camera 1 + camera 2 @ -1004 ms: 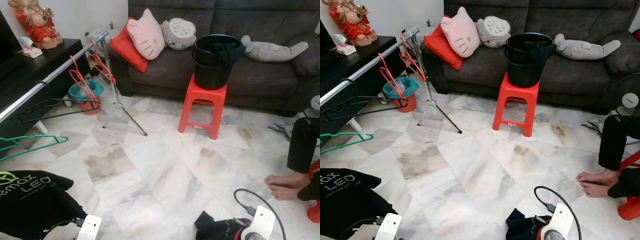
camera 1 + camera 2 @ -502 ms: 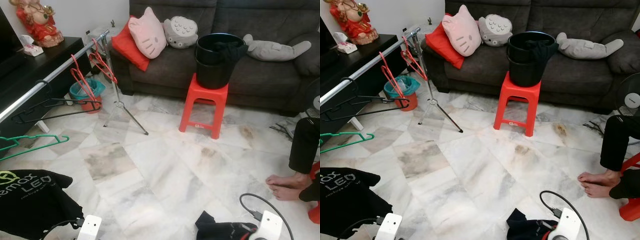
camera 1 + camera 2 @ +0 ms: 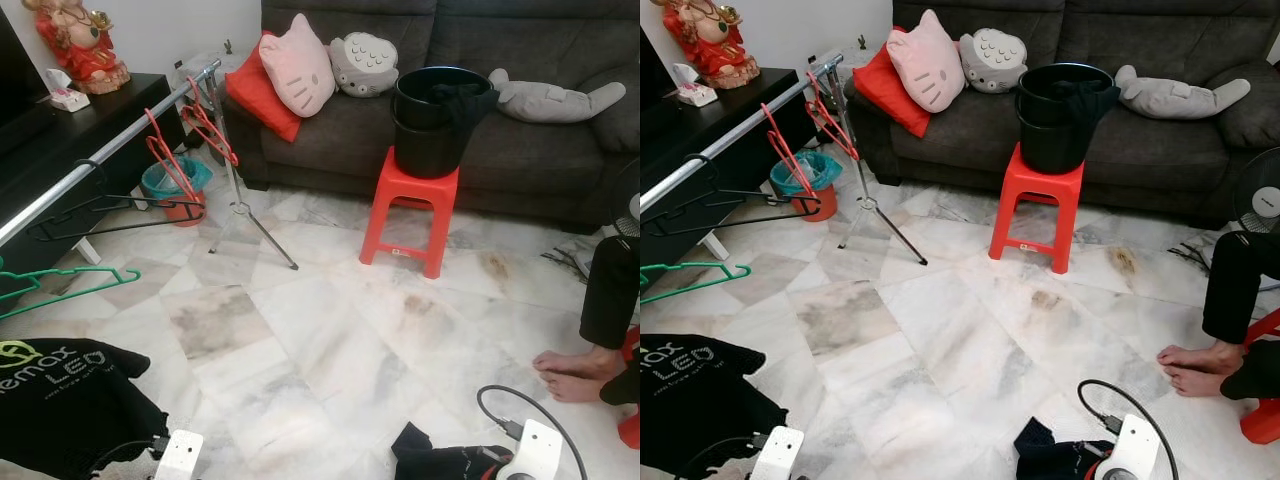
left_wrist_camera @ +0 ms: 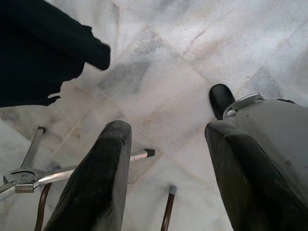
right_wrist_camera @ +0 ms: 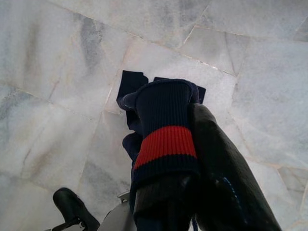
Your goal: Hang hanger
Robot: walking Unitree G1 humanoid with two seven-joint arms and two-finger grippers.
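Observation:
A silver rail (image 3: pixel 120 140) runs along my left. On it hang two red hangers (image 3: pixel 165 160), a black hanger (image 3: pixel 110 215) and a green hanger (image 3: pixel 70 285). A black printed T-shirt (image 3: pixel 60 395) hangs at the lower left. My left gripper (image 4: pixel 168 130) is open above the marble floor with nothing between its fingers, and the T-shirt's edge (image 4: pixel 43 48) is beside it. My right gripper (image 5: pixel 185 144) is shut on a navy garment with a red stripe (image 5: pixel 166 125), held low at the lower right (image 3: pixel 440 465).
A red stool (image 3: pixel 410 210) carries a black bucket (image 3: pixel 435 120) in front of the dark sofa (image 3: pixel 540 150) with cushions. The rail's tripod leg (image 3: pixel 265 235) stands on the floor near a teal bin (image 3: pixel 170 185). A person's bare feet (image 3: pixel 575 375) rest at the right.
The whole picture has shifted only very slightly right, so the camera has barely moved. My right wrist sits slightly lower in the picture. Nothing was taken hold of or let go.

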